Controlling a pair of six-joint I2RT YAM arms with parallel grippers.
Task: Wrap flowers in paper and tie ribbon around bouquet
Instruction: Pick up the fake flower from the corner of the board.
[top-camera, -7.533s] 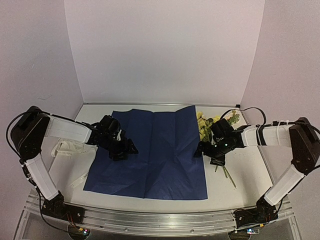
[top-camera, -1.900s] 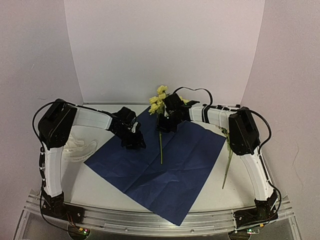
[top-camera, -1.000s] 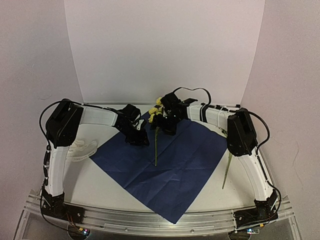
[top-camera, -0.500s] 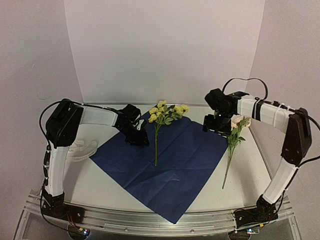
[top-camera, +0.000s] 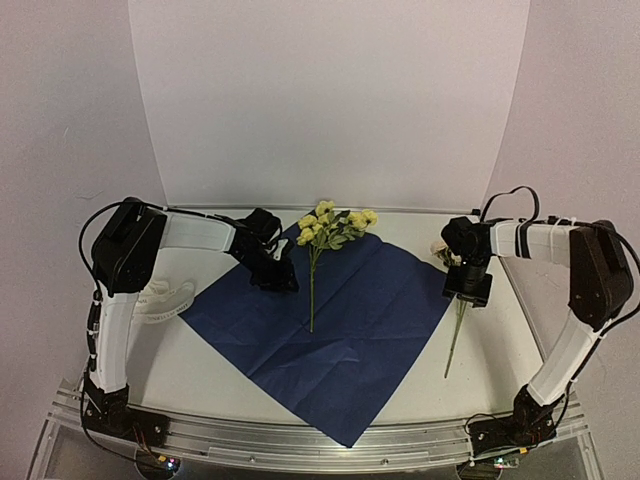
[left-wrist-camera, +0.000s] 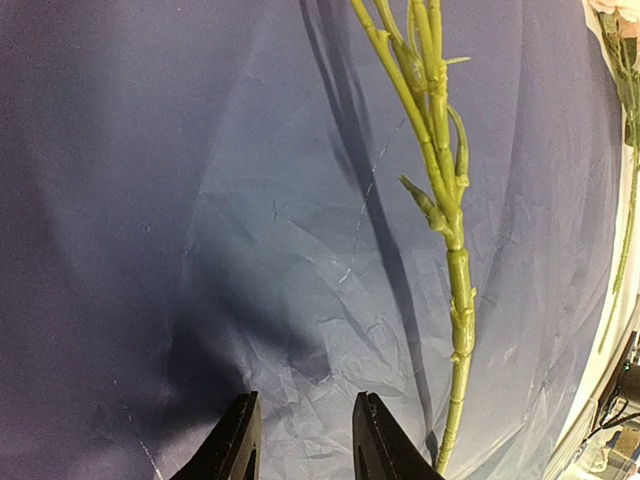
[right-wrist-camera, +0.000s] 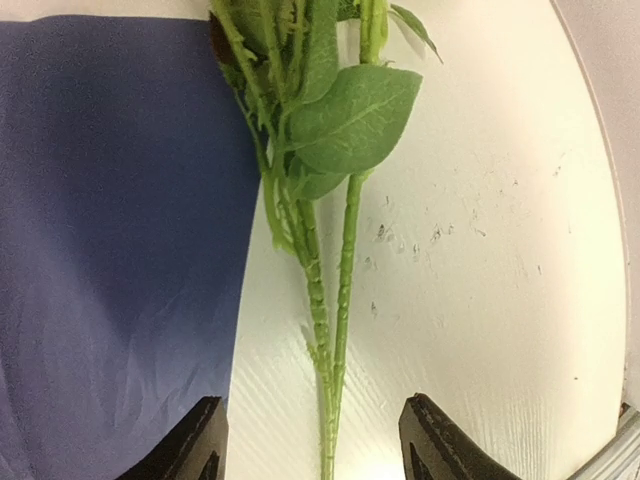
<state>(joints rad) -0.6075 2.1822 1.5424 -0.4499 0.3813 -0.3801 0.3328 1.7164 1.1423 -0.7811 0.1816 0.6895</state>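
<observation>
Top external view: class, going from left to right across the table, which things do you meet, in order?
ribbon → left gripper → yellow flowers → pink-cream flower stem. The paper spans the middle, so it is left out.

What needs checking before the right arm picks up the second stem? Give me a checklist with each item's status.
1. Right gripper open: ok.
2. Pink-cream stem lined up between its fingers: ok.
3. That stem lying flat on the table: ok.
4. Yellow flowers lying on the paper: ok.
5. Left gripper pinning the paper down: cannot tell.
6. Ribbon out of the way, far left: ok.
</observation>
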